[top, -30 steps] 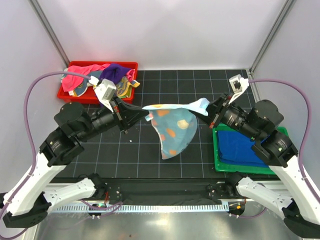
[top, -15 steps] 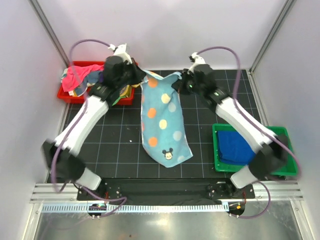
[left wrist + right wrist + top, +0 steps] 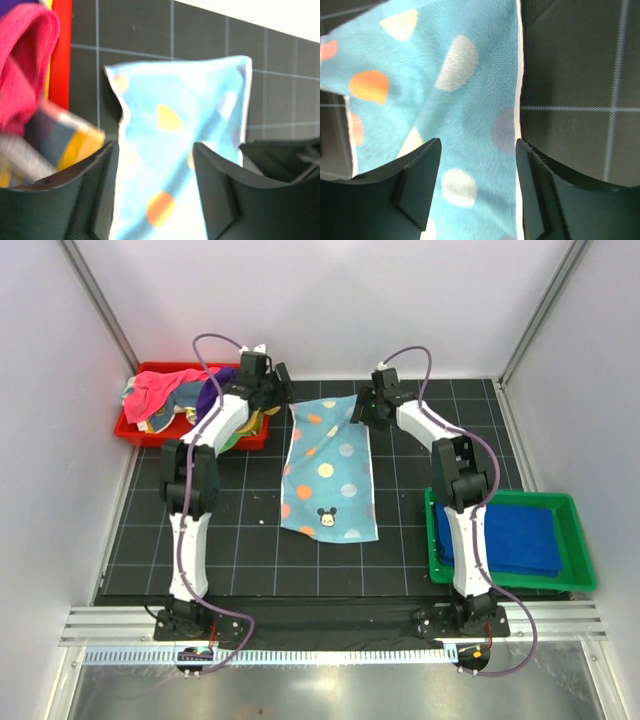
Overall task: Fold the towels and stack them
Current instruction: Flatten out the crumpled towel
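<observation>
Fingers (image 3: 75, 200) spread: left gripper (image 3: 283, 392), right gripper (image 3: 363, 408) at towel (image 3: 330, 475) far corners.

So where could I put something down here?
Bare mat: in front of the red tray, and between the polka-dot towel and the green tray. Crowded: the heaped red tray, and the far edge, where the left gripper and right gripper hover over the towel's corners.

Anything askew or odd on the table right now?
Polka-dot towel lies flat but slightly crooked to the mat grid, its far left corner wavy. Towels in the red tray are heaped, one draped over its rim. Nothing else.
</observation>
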Robot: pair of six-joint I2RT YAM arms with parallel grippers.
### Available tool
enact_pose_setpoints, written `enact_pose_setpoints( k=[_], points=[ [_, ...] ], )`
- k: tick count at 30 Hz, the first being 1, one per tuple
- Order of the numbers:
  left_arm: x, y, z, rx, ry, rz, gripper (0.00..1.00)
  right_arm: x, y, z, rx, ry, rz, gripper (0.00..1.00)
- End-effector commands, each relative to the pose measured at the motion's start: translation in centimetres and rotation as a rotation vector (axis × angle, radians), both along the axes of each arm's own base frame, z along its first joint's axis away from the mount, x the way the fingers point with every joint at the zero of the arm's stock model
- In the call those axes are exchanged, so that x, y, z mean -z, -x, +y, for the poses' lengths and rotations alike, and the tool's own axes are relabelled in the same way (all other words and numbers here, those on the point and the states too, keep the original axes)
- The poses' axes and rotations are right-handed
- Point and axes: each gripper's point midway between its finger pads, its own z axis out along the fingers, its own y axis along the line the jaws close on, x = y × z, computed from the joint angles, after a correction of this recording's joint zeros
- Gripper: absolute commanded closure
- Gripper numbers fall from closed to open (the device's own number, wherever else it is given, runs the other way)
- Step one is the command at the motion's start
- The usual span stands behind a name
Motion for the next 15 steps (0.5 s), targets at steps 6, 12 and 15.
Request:
enact_pose_setpoints(
  k=[6,12,15],
  points=[
    [-13.1,7.3,-1.7,0.036,0.112,-0.187,0.35,-11.5,4.1,-2.8,0.111,-0.005,-0.123,0.26],
    [-9.0,15.4,-2.4,0.004,0.04,-0.047,0.38,-7.5,12.5,-4.8,0.158,0.023,-0.025,0.37],
    [-6.4,19.2,-1.6,-0.016,-0.02,0.0,0.38,-6.1,17.0,-5.3,0.156,0.049,0.003,0.42]
  ],
)
